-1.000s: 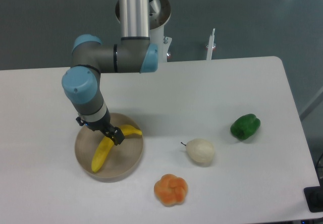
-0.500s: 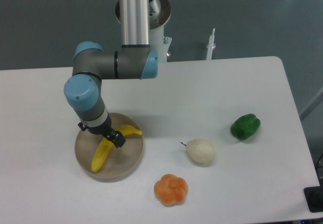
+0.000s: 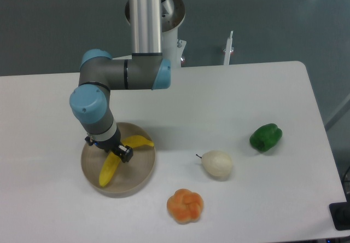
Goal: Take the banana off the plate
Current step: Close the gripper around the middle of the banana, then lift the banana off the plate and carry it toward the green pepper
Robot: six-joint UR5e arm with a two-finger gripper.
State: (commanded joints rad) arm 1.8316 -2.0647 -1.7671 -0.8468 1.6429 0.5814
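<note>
Over the last second the arm's wrist has crept a little toward the front and lower over the round, flat, beige-tan plate [image 3: 141,169], so the dark two-finger gripper [image 3: 121,154] now sits right at the bend of the bright yellow, curved banana [image 3: 116,159]. The banana itself lies where it lay before, flat in the plate, one end pointing to the lower left and the other toward the plate's right rim. It has not been lifted.

Whether the fingers are apart or already pinched on the fruit cannot be told from this view (the wrist hides most of them). My reading is that the grasp is being set up or just closing, and the lift is yet to come.

For room: the plate stands on the left part of the white worktop [image 3: 235,100], near its front edge. The pale cream pear with a stem [image 3: 217,163] and the orange lobed fruit [image 3: 185,205] lie to the plate's right, apart from it, and the glossy green pepper [image 3: 266,137] is well away. Straight up from the plate looks open, the low rim being the only thing near the banana.
</note>
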